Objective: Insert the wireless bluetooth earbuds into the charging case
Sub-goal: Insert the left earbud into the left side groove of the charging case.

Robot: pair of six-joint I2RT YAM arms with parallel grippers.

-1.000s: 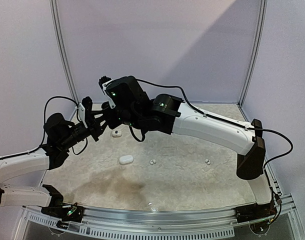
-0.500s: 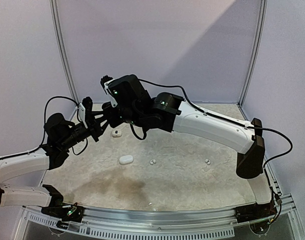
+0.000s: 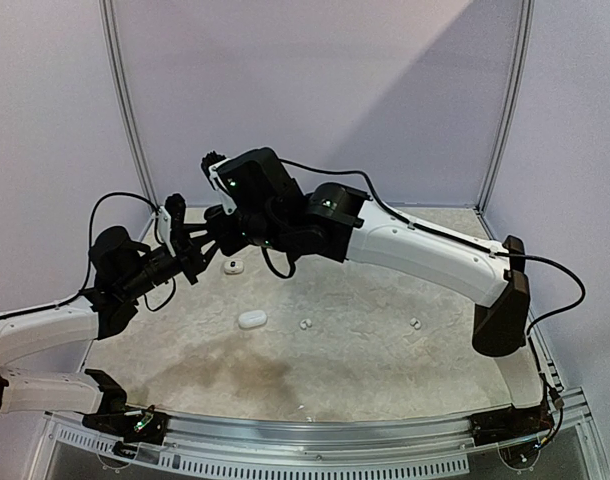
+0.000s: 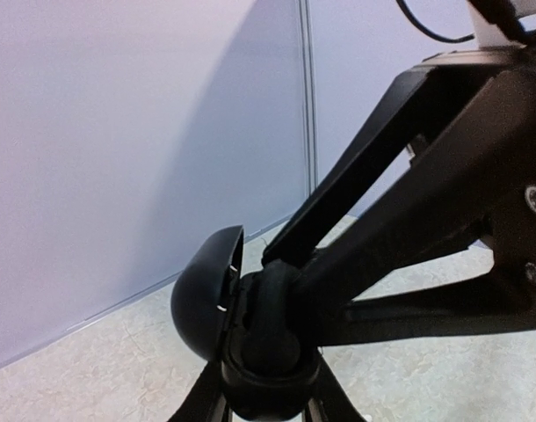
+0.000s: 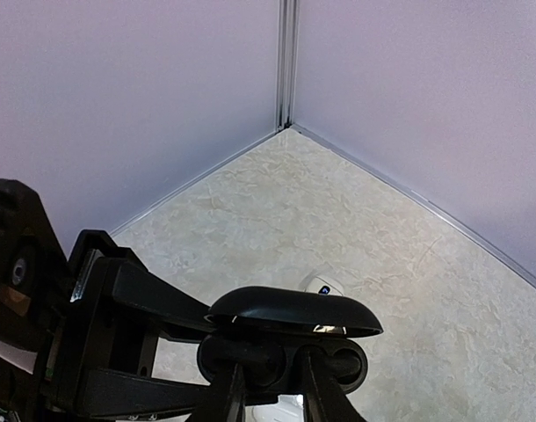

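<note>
Mia: What is lying under everything?
Tom: A wide beige speckled table is lying there. A white oval closed case is sitting on it. I am using that white case to say where things are.
Mia: What are the arms doing?
Tom: The long white and black right arm is stretching across, high above the white case and behind it. The white and black left arm is stretching in from its left.
Mia: And the grippers?
Tom: The left gripper is squeezing a shiny black round charging case. It is holding it up in the air, behind the white case and to its left. The lid is standing open. The right gripper is touching the open black case with its tips. I cannot tell if it is pinching or loose, and I cannot see inside the case.
Mia: What are the small things doing?
Tom: A small white thing with a dark spot is sitting behind the white case. One tiny white glossy earbud is lying just to the right of the white case. Another tiny white earbud is lying well off to its right.
</note>
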